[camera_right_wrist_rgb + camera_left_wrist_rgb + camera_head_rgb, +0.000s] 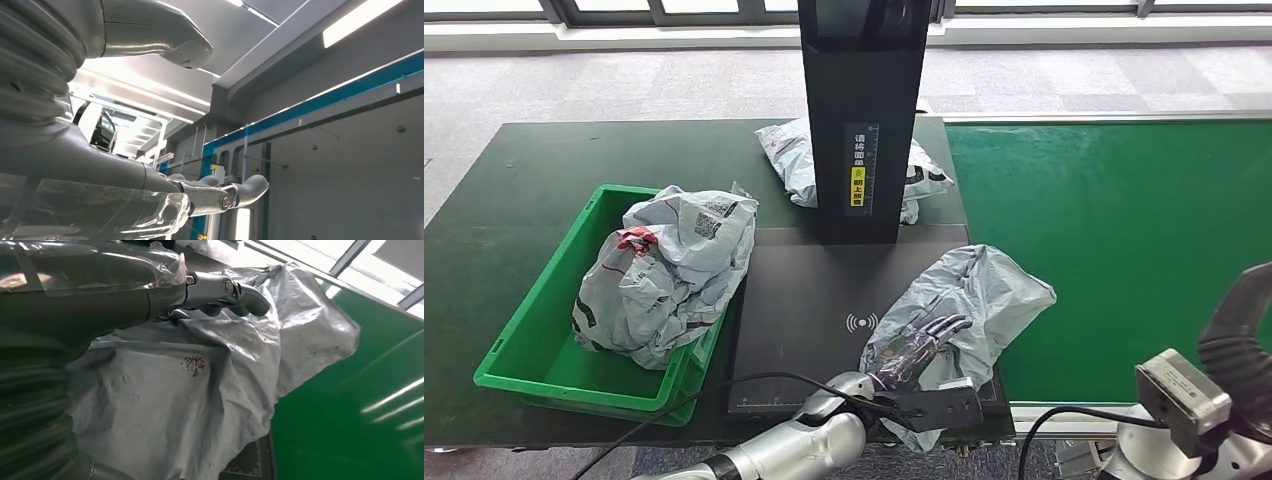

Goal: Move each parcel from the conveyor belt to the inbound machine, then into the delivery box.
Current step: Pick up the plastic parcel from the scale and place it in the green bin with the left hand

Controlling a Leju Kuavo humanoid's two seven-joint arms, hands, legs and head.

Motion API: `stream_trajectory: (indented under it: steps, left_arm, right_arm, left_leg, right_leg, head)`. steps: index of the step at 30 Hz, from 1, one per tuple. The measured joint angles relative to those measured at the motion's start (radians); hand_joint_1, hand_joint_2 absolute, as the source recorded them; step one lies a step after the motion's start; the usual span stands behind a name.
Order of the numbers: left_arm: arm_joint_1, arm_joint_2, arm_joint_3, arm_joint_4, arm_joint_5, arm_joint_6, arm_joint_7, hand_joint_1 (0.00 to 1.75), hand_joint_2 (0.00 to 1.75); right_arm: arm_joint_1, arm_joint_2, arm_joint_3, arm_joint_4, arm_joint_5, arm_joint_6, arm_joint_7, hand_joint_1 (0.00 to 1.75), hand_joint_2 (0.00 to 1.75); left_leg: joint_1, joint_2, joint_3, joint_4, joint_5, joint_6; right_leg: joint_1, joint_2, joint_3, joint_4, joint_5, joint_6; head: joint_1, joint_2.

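On inbound machine's black platform, near edge by conveyor belt: grey poly-bag parcel, soft, crinkled, slippery, likely light (contents hidden). Left robot hand rests flat on it, fingers spread. Bunch loose film for hold. Right robot hand empty, fingers extended.

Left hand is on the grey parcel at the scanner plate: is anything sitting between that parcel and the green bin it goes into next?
Nothing visible blocks the way. The left hand rests on the grey parcel, which lies on the black scanner plate; the plate between it and the green bin is bare. The bin already holds a crumpled parcel, with room beside it.
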Motion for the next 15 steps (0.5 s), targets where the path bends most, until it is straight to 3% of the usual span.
stream_trajectory:
  steps: [9,12,15]
  left_arm:
    - [-0.027,0.0,-0.159,0.059,-0.227,0.051,0.344,0.0,1.75]
    - [-0.038,0.0,-0.209,0.074,-0.276,0.055,0.42,0.02,1.75]
    - [-0.042,0.0,-0.246,0.086,-0.301,0.056,0.457,1.29,1.75]
  right_arm:
    - [-0.006,0.001,0.0,0.01,0.003,0.0,0.0,0.0,1.75]
    - [-0.006,0.001,0.0,0.01,0.002,0.0,0.0,0.0,1.75]
    - [-0.006,0.002,0.0,0.012,0.001,0.0,0.0,0.0,1.75]
  left_leg:
    - [0.0,0.0,0.0,0.0,0.0,0.0]
    - [0.0,0.0,0.0,0.0,0.0,0.0]
    - [0.0,0.0,0.001,0.0,0.0,0.0]
  right_leg:
    - [0.0,0.0,0.0,0.0,0.0,0.0]
    - [0.0,0.0,0.0,0.0,0.0,0.0]
    - [0.0,0.0,0.001,0.0,0.0,0.0]
  head:
    - [0.0,0.0]
    - [0.0,0.0]
    - [0.0,0.0]
